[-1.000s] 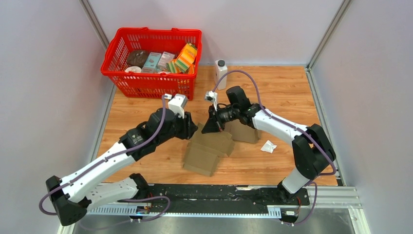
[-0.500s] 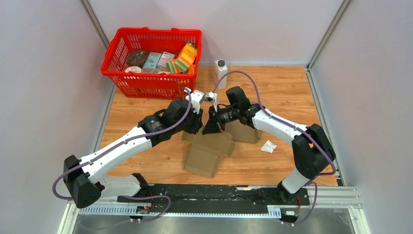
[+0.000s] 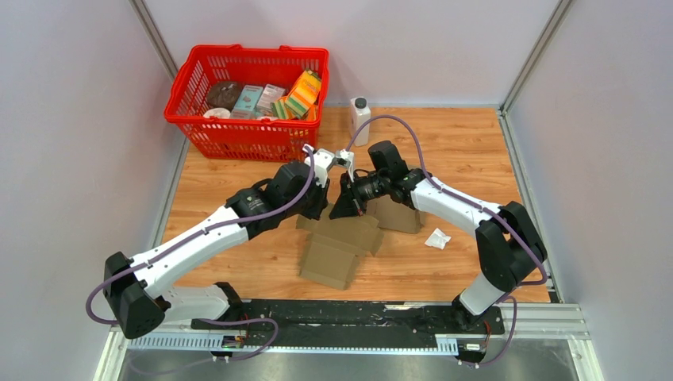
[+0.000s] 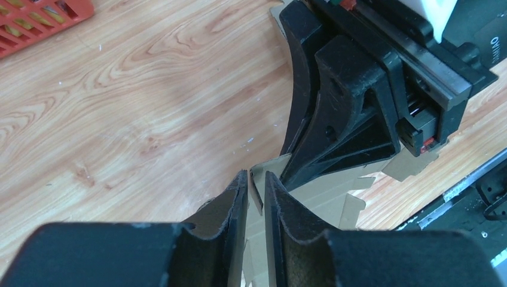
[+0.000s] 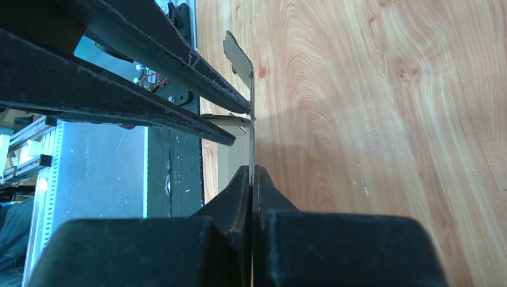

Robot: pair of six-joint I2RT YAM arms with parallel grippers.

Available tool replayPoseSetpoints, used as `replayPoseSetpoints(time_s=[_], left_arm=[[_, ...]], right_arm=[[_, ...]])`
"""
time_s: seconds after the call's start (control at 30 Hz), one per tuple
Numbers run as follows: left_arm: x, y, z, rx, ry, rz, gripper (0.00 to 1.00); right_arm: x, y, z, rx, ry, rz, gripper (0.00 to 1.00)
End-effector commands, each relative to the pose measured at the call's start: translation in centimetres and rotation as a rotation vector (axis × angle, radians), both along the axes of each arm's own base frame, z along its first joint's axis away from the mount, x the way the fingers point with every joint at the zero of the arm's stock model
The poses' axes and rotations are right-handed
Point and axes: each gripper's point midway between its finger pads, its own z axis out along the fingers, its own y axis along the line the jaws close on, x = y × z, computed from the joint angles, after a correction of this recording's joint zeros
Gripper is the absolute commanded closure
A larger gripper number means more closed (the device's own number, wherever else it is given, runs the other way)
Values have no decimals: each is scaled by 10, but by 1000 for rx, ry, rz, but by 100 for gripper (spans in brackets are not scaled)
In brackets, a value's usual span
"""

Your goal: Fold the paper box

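The box [image 3: 341,242] lies on the worktop [image 3: 468,151] between the arms. The right end effector [image 5: 252,170] pinches its flap. The left end effector [image 4: 256,176] is slightly apart around a flap. Pulling two ways could rip it.

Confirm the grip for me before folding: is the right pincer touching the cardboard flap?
Touching. The right wrist view shows the right pincer pinched shut on the cardboard flap.
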Motion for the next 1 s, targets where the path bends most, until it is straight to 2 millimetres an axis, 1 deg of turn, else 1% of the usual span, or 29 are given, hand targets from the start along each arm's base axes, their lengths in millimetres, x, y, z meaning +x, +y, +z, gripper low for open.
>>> replayPoseSetpoints(time_s=[0.0,0.13,0.17,0.23,0.27,0.3,0.33,0.37,0.4,0.43,0.47,0.5,0.53,0.57,0.6,0.63,0.67,0.7,0.73,0.77,0.8,0.83,0.87,0.9,0.93,0.97], left_arm=[[-2,2,-4,19,-14,-20,76],[-3,2,-8,25,-10,-27,75],[-2,1,-10,29,-12,-26,76],[1,4,-12,43,-18,-12,84],[5,5,-11,50,-36,1,92],[7,7,-12,54,-48,10,96],[9,9,-12,61,-62,18,99],[16,12,-4,53,-106,52,100],[17,16,-8,57,-120,67,100],[20,17,-7,45,-139,84,100],[26,17,4,0,-190,114,100],[24,21,-8,1,-186,123,100],[24,20,-9,-26,-191,138,100],[27,18,-3,-67,-216,149,100],[25,21,-15,-66,-205,161,100],[25,21,-17,-88,-201,177,100],[28,21,-12,-120,-227,194,100],[26,24,-23,-119,-219,205,100],[26,25,-24,-138,-223,221,100],[28,25,-18,-178,-250,236,100],[26,29,-28,-172,-242,249,100],[26,29,-27,-201,-248,262,100],[26,32,-29,-221,-260,274,100],[25,33,-30,-232,-264,281,100],[25,35,-28,-253,-269,295,100],[24,37,-32,-259,-269,302,100]], right_arm=[[6,7,18,46,-42,14,100],[7,7,18,46,-44,13,100],[7,7,19,45,-44,9,100],[8,8,20,45,-44,6,100],[8,8,19,42,-41,0,100],[13,7,19,25,-29,-38,100],[16,6,19,0,-19,-67,96],[21,4,17,-32,-7,-115,86],[39,-2,11,-110,2,-250,68],[45,-11,13,-178,34,-326,63],[56,-18,16,-225,55,-424,57],[75,-35,15,-284,117,-614,51],[72,-45,14,-322,185,-676,49],[71,-50,15,-325,220,-716,48],[73,-59,26,-314,207,-787,46],[74,-63,30,-290,259,-872,45],[70,-70,36,-269,264,-922,44],[71,-74,37,-261,276,-982,40],[69,-74,42,-229,350,-1050,34],[66,-76,49,-201,397,-1103,31],[64,-77,48,-197,435,-1176,29],[58,-73,48,-187,500,-1188,28],[49,-62,55,-129,610,-1195,28],[37,-56,44,-126,694,-1176,28],[40,-46,53,-31,752,-1169,29],[36,-39,63,53,862,-1181,29]])
